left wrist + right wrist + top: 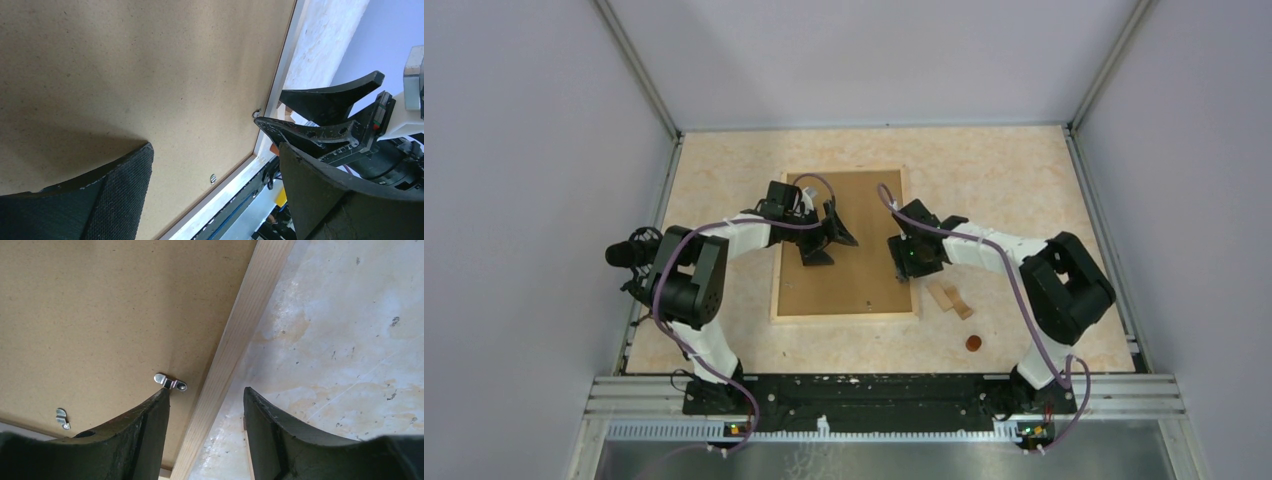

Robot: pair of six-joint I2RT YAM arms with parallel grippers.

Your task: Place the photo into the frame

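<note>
The photo (864,200) lies brown board side up inside the pale wooden frame (844,316) at the middle of the table. My left gripper (829,235) hovers wide open over the board's left half; in its wrist view the board (125,75) fills the left and middle of the picture and nothing sits between the gripper (215,165) fingers. My right gripper (904,262) stands over the frame's right side. In the right wrist view the gripper (206,392) is open astride the frame slat (240,325), one fingertip (160,400) on the board (100,305) just below a small metal clip (170,382).
Small wooden blocks (949,298) and a small brown round thing (972,343) lie on the table right of the frame. A second metal clip (62,418) sits on the board near the frame's near edge. Grey walls enclose the table on three sides.
</note>
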